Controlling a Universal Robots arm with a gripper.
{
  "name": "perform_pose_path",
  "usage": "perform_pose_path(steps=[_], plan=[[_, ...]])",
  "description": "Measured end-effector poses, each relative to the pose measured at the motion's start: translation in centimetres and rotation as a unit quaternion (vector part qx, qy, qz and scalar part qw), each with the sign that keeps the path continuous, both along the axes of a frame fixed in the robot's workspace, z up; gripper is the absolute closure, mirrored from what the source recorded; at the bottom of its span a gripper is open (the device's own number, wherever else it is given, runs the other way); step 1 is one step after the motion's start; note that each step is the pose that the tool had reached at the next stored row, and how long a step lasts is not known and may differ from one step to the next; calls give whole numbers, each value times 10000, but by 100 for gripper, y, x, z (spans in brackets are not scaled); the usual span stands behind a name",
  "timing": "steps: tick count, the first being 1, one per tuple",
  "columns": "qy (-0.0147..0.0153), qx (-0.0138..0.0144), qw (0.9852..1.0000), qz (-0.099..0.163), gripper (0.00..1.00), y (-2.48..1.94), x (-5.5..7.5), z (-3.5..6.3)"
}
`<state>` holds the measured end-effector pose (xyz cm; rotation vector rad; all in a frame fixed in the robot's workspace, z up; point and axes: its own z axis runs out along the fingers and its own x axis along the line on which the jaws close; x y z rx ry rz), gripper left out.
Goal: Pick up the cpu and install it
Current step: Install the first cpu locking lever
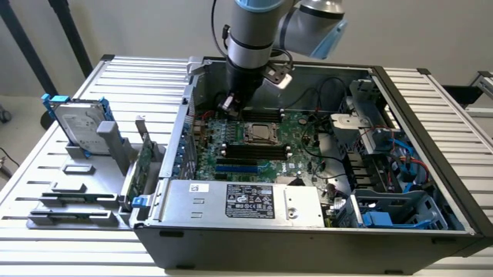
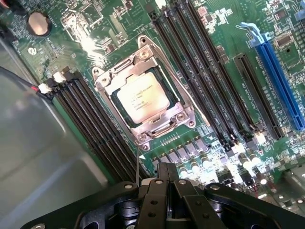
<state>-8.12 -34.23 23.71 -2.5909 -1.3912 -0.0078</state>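
Observation:
The cpu, a small silver-grey square chip, lies flat inside the metal socket frame on the green motherboard. In the exterior view the cpu sits at the middle of the board inside the open computer case. My gripper hangs inside the case above the board, off to the exterior view's left of the socket and clear of the chip. In the wrist view the black fingers are pressed together with nothing between them, and they stop short of the socket's edge.
Black memory slots run along both sides of the socket, and a blue slot lies beyond them. A silver box with a black label fills the case front. A hard drive with blue rails stands outside on a grey holder.

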Motion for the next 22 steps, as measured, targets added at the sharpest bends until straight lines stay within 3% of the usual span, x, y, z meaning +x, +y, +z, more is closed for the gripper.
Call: perform_pose_path(steps=[8,12,13,18,22], plan=[[12,2,9998,-176,89,0,-93,-4],[12,22,9997,-263,89,0,-154,-4],[13,43,9996,-287,89,0,-169,-4],[18,236,9987,-449,89,0,-214,0],[19,358,9974,-626,89,0,-230,10]])
